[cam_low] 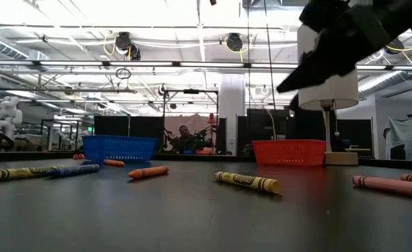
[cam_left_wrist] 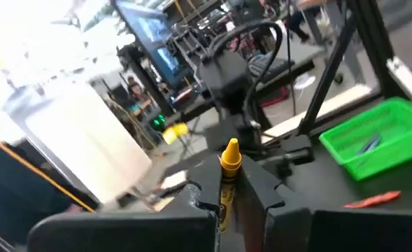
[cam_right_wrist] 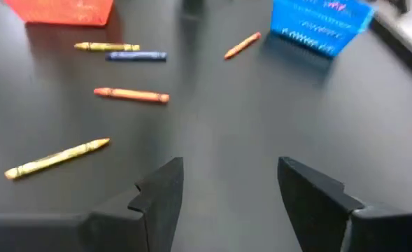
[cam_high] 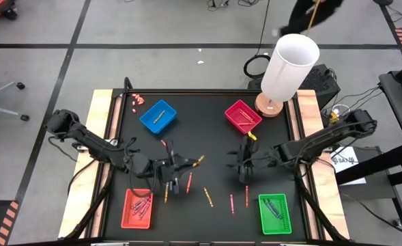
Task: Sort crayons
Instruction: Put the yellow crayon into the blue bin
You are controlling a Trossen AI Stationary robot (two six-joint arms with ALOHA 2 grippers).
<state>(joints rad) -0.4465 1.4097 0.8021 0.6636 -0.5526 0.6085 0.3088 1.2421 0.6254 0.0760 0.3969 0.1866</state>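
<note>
The right gripper [cam_right_wrist: 230, 185] is held open above the black table [cam_right_wrist: 219, 119]. Yellow [cam_right_wrist: 57, 158], orange [cam_right_wrist: 131, 94] and blue [cam_right_wrist: 136, 57] crayons are scattered beyond, near a blue tray [cam_right_wrist: 320, 25].

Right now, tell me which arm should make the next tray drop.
Left. The left gripper has its fingers shut on a yellow crayon, ready to carry. The right gripper is open and empty above the table.

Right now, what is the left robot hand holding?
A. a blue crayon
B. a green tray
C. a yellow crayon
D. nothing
C. In the left wrist view a yellow crayon stands pinched between the left gripper fingers, its tip poking up past them.
</note>
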